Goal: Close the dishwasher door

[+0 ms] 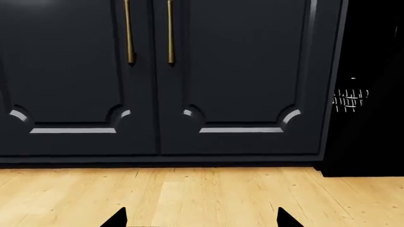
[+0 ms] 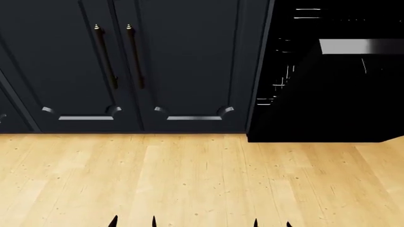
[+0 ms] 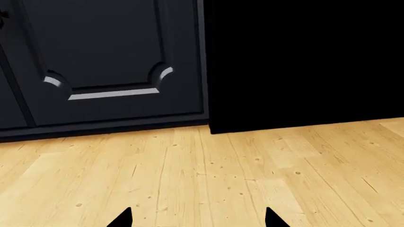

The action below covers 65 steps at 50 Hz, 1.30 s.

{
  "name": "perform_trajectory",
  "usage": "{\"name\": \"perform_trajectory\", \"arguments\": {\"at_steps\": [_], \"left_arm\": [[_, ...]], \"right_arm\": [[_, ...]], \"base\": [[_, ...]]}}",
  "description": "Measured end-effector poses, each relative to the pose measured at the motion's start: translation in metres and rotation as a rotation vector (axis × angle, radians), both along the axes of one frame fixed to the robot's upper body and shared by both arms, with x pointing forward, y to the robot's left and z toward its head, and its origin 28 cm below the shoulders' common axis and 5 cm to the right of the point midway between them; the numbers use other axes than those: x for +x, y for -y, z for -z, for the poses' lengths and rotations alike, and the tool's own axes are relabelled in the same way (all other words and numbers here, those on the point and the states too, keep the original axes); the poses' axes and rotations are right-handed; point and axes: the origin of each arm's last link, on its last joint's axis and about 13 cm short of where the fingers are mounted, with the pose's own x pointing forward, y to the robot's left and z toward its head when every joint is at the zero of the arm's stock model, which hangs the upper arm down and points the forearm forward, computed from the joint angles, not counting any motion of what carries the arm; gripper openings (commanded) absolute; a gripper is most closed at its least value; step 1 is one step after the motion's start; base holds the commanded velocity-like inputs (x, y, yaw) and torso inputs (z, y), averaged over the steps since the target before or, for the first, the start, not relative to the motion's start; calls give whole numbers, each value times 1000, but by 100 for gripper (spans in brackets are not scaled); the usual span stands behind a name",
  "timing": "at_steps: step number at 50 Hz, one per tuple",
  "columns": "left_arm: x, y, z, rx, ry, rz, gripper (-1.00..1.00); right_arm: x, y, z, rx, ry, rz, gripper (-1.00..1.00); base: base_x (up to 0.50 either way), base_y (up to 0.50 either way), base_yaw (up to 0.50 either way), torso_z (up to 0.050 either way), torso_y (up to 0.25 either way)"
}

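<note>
At the far left of your head view stand the navy cabinet doors [image 2: 183, 66], two raised-panel leaves side by side, each with a thin vertical handle [image 2: 106, 56] near the seam where they meet. Low in that view your left gripper [image 2: 133, 222] shows only as two black fingertips over the wooden floor [image 2: 189, 179], set apart with bare boards between them; in the left wrist view the same tips [image 1: 200, 218] stand well apart and hold nothing, pointing toward the cabinet doors [image 1: 240, 75] with their brass-coloured handles [image 1: 170, 33]. Next comes your right gripper [image 2: 272, 223], again just two tips apart from each other and touching nothing; its wrist view shows them [image 3: 197, 218] spread wide over the floor [image 3: 252, 175]. Furthest right is the dishwasher [image 2: 284, 71], just beside the cabinets, with white glints of wire rack [image 2: 281, 80] visible inside. The dishwasher door [image 2: 341, 94] is open, a glossy black panel leaning out toward you with a silver-grey strip [image 2: 361, 46] along its upper edge. In the right wrist view the dishwasher shows only as a flat black mass [image 3: 303, 61] meeting the floor. Both grippers hang well apart from the door.
</note>
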Motion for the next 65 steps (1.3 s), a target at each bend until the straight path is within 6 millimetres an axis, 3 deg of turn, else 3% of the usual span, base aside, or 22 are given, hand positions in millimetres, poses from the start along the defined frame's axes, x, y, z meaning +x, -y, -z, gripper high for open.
{"name": "perform_trajectory", "arguments": {"at_steps": [65], "left_arm": [[-1,2,-1,-7,6,8,100]], "right_arm": [[0,2,0,-8,4,17,100]], "base": [[0,-500,0,0,0]]}}
